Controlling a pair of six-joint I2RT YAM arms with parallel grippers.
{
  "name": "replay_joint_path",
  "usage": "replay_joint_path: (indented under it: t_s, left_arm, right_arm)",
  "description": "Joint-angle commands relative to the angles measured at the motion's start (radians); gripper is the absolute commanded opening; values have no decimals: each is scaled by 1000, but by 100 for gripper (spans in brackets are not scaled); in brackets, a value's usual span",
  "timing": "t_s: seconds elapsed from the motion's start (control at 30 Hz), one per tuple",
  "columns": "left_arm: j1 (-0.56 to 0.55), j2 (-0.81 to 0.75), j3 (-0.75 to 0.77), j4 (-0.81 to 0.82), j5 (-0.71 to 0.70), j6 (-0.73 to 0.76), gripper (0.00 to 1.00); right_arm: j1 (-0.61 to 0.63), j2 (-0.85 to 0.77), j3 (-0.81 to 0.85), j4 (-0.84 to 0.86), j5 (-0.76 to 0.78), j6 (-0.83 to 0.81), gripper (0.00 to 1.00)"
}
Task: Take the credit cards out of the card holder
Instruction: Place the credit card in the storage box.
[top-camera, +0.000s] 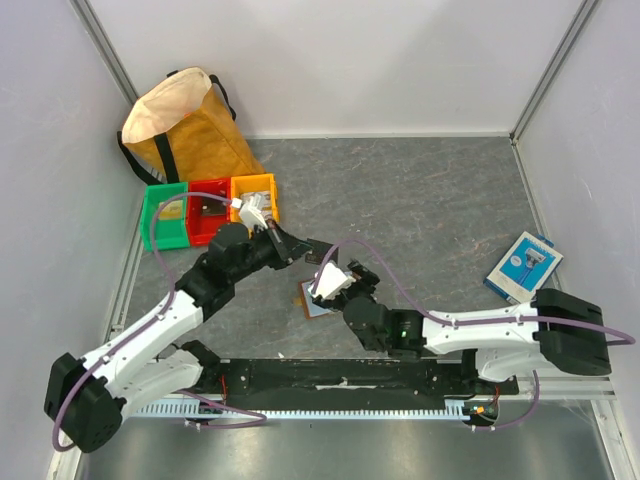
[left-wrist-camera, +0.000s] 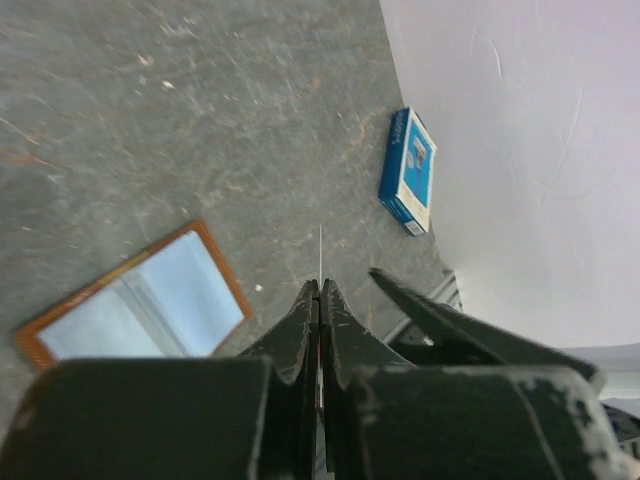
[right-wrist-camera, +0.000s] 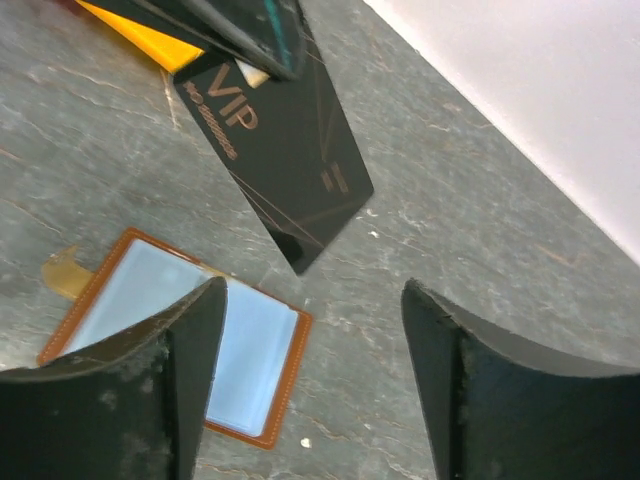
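- Grey, scuffed table (top-camera: 420, 200) boxed in by pale walls; a tan bag (top-camera: 180, 125) sits in the far left corner. In front of it is a row of green, red and yellow bins (top-camera: 208, 205), and a blue-and-white packet (top-camera: 523, 265) lies well off to the right.
- Near the middle of the table the card holder (right-wrist-camera: 255, 360) lies open and flat, pale blue inside up, brown rim showing all round.
- Left claw (left-wrist-camera: 320, 290) is pinched tight on a black card (right-wrist-camera: 285, 150) with "VIP" on it. The card hangs in the air above and just beyond the holder, clear of it.
- Right claw (right-wrist-camera: 315, 295) hovers well above the holder with its jaws spread wide, gripping nothing.
- As I read it, at least this one card is out, but it hasn't been set down anywhere yet.
- I can't tell whether more cards are tucked in the holder's pockets; the blue lining looks flat and plain from here.
- Some small pale bits lie in the yellow bin, too small to name.
- What's left, I'd guess: put this card down, then check the pockets for others.
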Motion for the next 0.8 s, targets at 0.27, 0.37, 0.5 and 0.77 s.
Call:
replay_joint_path:
  t_s: [0.27, 0.37, 0.5, 0.77]
  left_arm:
    - [315, -120, -60, -63, 180, 376, 2]
    - [402, -124, -48, -103, 227, 432, 2]
    - [491, -101, -5, -195, 193, 522, 2]
    - [705, -16, 119, -276, 188, 674, 2]
  right_arm:
    - [-218, -186, -106, -28, -357, 329, 98]
    - [-276, -224, -164, 18, -420, 372, 98]
    - [-303, -259, -233, 77, -438, 414, 98]
    - [-309, -230, -269, 105, -449, 466, 98]
